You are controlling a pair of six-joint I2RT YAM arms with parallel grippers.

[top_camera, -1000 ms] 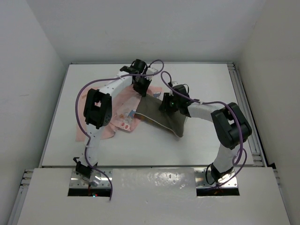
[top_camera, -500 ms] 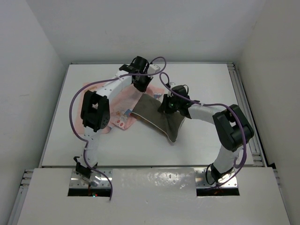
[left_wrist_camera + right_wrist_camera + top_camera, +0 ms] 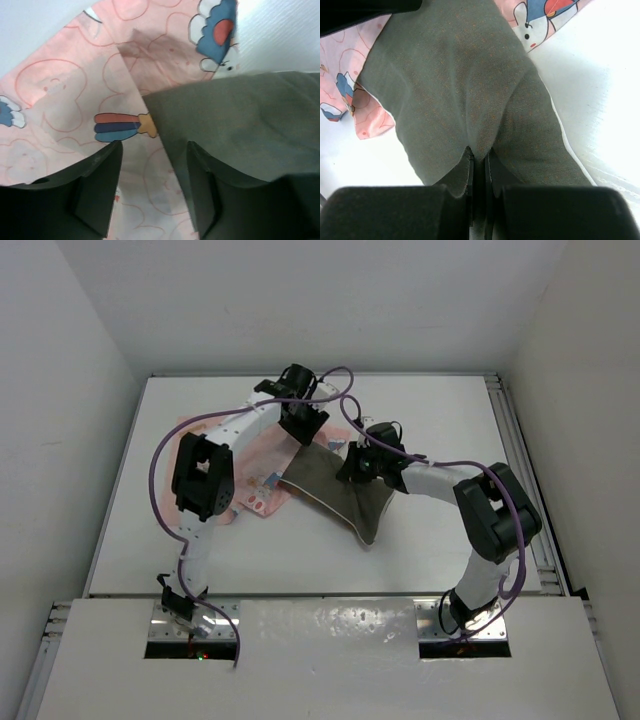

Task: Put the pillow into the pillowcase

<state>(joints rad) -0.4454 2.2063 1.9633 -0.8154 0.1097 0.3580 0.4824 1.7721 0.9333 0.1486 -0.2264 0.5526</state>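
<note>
Pillow [image 3: 335,492], a flat olive-grey rectangular cushion w/ thin white piping, lies mid white table [image 3: 450,420], skewed. Its far-left corner overlaps the pillowcase [image 3: 262,495], a thin pale-pink fabric case w/ rabbit print that sprawls to its left. In left wrist view the grey corner sits under the pink cloth's top layer, inside as far as I can tell. Mouth edge visible.

Right jaws are pressed together, pinching a raised ridge of the pillow's cover. Left jaws are spread, gripping nothing, over pink cloth just beside the grey corner.

Risks, my read:
- Nothing holds the case mouth open, so if right jaws push now, pillow prob bunches the case up instead of going further in.
- Right pinch is only on a thin fold, so it may slip, or just drag the cover.
- Left jaws closing here could catch both cloth layers, or the pillow corner too, and seal the mouth.
</note>
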